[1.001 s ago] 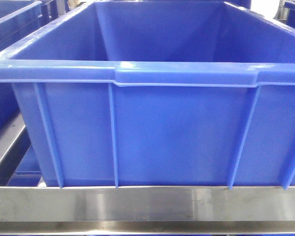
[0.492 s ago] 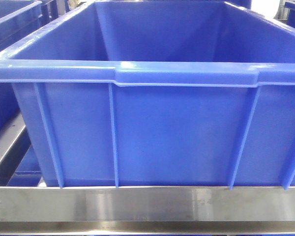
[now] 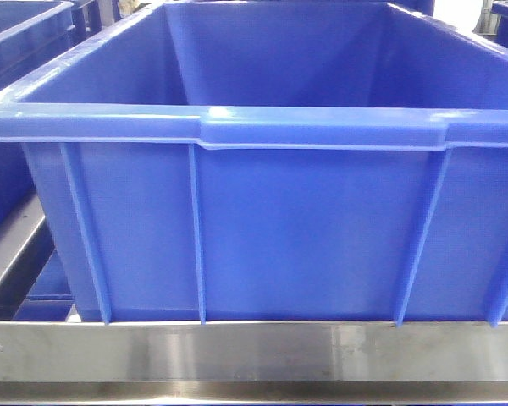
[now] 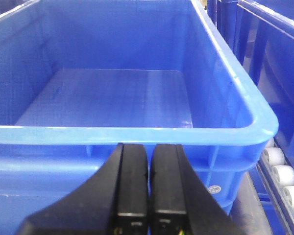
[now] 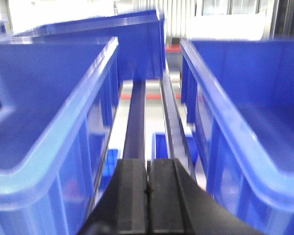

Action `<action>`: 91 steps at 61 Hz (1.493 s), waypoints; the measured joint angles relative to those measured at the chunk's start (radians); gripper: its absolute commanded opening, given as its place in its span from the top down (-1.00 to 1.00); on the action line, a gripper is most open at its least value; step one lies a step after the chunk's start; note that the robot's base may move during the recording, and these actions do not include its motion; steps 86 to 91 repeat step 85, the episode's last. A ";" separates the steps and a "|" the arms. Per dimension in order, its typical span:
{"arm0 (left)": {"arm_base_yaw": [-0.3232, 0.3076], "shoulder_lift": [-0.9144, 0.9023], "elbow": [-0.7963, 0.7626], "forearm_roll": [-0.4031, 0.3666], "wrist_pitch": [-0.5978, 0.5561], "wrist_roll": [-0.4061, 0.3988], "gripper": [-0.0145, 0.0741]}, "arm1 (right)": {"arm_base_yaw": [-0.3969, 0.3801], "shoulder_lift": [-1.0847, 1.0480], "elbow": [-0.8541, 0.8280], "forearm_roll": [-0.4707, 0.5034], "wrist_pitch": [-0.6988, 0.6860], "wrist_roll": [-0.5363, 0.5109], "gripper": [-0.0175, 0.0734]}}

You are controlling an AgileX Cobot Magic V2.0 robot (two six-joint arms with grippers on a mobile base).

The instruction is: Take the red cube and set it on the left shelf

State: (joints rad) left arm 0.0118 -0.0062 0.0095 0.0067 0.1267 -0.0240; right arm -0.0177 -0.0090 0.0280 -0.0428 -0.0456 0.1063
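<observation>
- nearest in the front view, the left shelf's brushed-steel front rail (image 3: 254,351) runs across the bottom, with a large blue ribbed crate (image 3: 262,228) standing just behind it and filling the frame.
- another blue crate (image 3: 17,21) sits at the far left.
- left gripper (image 4: 149,183) hangs just before the crate's near rim (image 4: 127,133), fingers pressed nearly together, nothing between them; white rollers (image 4: 284,178) show at right.
- right gripper (image 5: 148,193) points down the gap between two blue crates, along a dark rail (image 5: 135,122), fingers closed and empty.
- the red cube appears in no view.
</observation>
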 measured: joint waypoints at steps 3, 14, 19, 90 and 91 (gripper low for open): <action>0.000 0.000 0.000 0.000 0.000 0.000 0.44 | -0.001 0.000 0.000 0.000 0.000 0.000 0.51; 0.000 0.000 0.000 0.000 0.000 0.000 0.44 | -0.002 0.000 0.000 0.000 0.000 0.000 0.51; 0.000 0.000 0.000 0.000 0.000 0.000 0.44 | -0.002 0.000 0.000 0.000 0.004 0.000 0.51; 0.000 0.000 0.000 0.000 0.000 0.000 0.44 | -0.002 -0.002 0.000 0.000 0.046 0.000 0.51; 0.000 0.000 0.000 0.000 0.000 0.000 0.44 | -0.002 -0.002 0.000 0.000 0.046 0.000 0.51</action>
